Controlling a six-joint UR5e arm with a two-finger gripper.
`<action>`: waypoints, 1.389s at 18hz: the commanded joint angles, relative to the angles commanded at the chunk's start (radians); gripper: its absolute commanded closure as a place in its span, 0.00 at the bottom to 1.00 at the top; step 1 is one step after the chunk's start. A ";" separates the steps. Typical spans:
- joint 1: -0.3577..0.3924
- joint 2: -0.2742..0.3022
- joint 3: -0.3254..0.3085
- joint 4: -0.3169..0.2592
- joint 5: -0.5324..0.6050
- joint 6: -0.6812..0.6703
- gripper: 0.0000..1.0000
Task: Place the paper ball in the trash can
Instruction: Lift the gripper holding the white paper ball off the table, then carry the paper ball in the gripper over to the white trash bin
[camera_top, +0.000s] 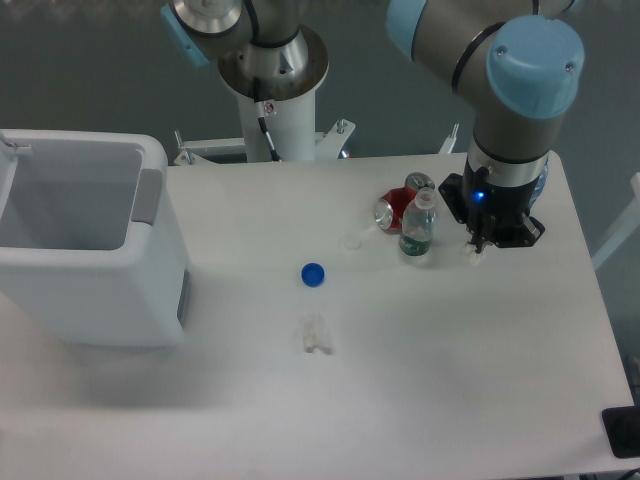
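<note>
The trash can (150, 245) is a large white bin with a grey inside, standing at the table's left edge. My gripper (484, 240) points straight down at the right side of the table, just right of a bottle. The wrist body hides its fingers from this camera. A small white lump, apparently the paper ball (470, 253), peeks out at the gripper's lower left edge. I cannot tell whether the fingers touch it or hold it.
A clear plastic bottle (418, 230) and a tipped red can (396, 210) stand just left of the gripper. A blue bottle cap (313, 274) and a flat whitish scrap (317, 335) lie mid-table. A faint clear ring (350, 241) lies near the can.
</note>
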 joint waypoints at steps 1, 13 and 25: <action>0.000 0.002 -0.005 0.000 -0.005 0.000 1.00; -0.026 0.119 -0.081 0.023 -0.130 -0.080 1.00; -0.185 0.327 -0.175 0.025 -0.374 -0.350 1.00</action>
